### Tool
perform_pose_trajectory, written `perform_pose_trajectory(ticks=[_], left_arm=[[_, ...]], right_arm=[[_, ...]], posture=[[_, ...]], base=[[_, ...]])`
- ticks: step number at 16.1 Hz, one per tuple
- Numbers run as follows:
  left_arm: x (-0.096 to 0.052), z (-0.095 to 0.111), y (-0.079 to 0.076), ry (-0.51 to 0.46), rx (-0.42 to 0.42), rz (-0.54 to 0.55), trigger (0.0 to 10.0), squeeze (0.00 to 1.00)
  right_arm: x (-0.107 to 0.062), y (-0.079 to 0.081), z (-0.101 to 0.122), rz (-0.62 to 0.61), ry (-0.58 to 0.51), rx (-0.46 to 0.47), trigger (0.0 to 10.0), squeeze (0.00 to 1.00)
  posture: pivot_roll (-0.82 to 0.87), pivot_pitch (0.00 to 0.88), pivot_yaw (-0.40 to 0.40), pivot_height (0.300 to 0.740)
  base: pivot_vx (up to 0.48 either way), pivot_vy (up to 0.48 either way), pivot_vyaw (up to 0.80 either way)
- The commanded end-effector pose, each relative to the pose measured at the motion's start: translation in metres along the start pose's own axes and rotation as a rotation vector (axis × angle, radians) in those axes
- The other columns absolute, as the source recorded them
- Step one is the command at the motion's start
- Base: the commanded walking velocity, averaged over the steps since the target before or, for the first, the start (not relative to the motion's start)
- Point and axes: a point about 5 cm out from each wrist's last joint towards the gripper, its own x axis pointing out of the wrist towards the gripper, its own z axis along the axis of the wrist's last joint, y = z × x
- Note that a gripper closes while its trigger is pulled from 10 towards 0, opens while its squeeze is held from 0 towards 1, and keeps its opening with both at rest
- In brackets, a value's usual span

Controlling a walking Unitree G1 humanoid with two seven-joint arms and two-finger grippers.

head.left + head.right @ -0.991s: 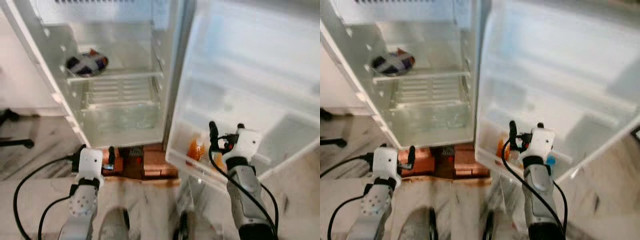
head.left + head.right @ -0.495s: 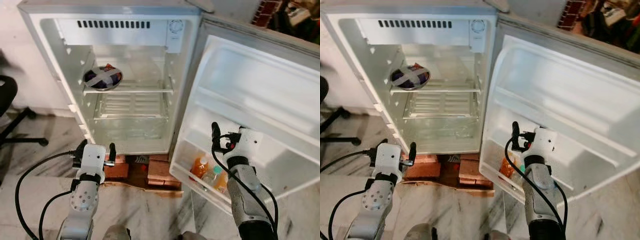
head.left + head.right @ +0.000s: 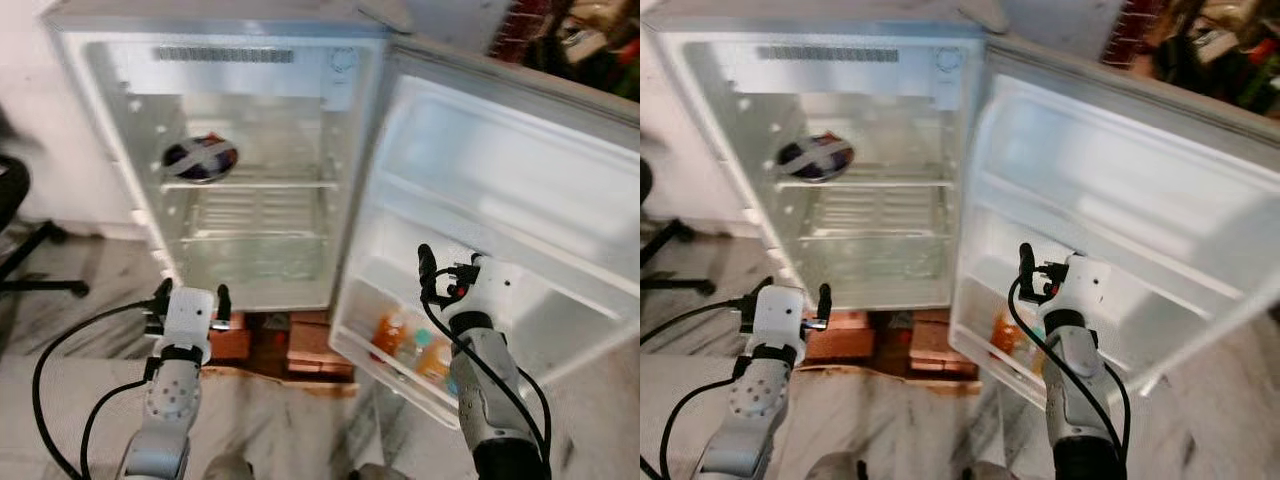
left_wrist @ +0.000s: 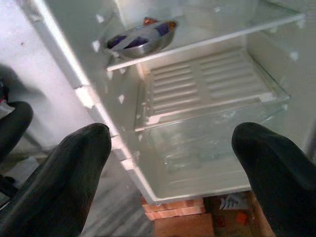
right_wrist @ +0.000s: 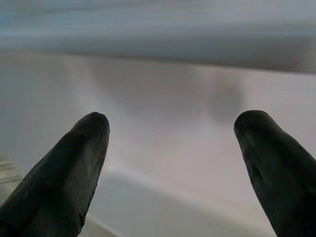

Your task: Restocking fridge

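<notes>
The small white fridge (image 3: pixel 250 60) stands open before me. On its upper glass shelf (image 3: pixel 260 184) sits a metal bowl (image 3: pixel 200 158) with dark wrapped items; the left wrist view has that bowl (image 4: pixel 140 37) at the shelf's left end. The open door (image 3: pixel 520 190) swings to the right, and its lowest door bin (image 3: pixel 385 375) holds orange drink bottles (image 3: pixel 390 328) and a green-capped one (image 3: pixel 421 343). My left gripper (image 3: pixel 192 293) hovers low in front of the fridge's bottom left corner, open and empty. My right gripper (image 3: pixel 448 272) is raised before the door's inner wall, open and empty.
Red bricks (image 3: pixel 300 345) prop up the fridge on a brown mat. An office chair base (image 3: pixel 25 255) sits on the marble floor at far left. Clutter (image 3: pixel 580 40) lies behind the door at top right. The lower shelf and crisper (image 4: pixel 212 89) hold nothing.
The camera has tilted up since a second ago, bringing the fridge's top into view, and the picture is now slightly blurred. Both grippers stay open at about the same spots.
</notes>
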Motion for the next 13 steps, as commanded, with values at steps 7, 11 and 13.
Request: perform_pose_trajectory(ticks=[7,11,13], left_arm=[[0.0,0.0,-0.009,0.003,-0.01,-0.019,10.0,0.0],[0.0,-0.001,-0.008,0.002,-0.008,-0.022,10.0,0.0],[0.0,-0.002,-0.008,0.005,-0.007,-0.019,10.0,0.0]], right_arm=[[-0.006,0.016,-0.009,0.211,0.081,0.054,10.0,0.0],[-0.036,0.038,-0.023,0.638,0.254,0.074,10.0,0.0],[-0.044,0.035,-0.023,0.763,0.303,0.058,10.0,0.0]], posture=[[0.1,0.052,-0.051,0.74],[0.1,0.051,-0.058,0.74],[0.1,0.05,-0.058,0.74]], base=[[0.0,-0.325,0.0],[0.0,-0.315,0.0],[0.0,-0.311,0.0]])
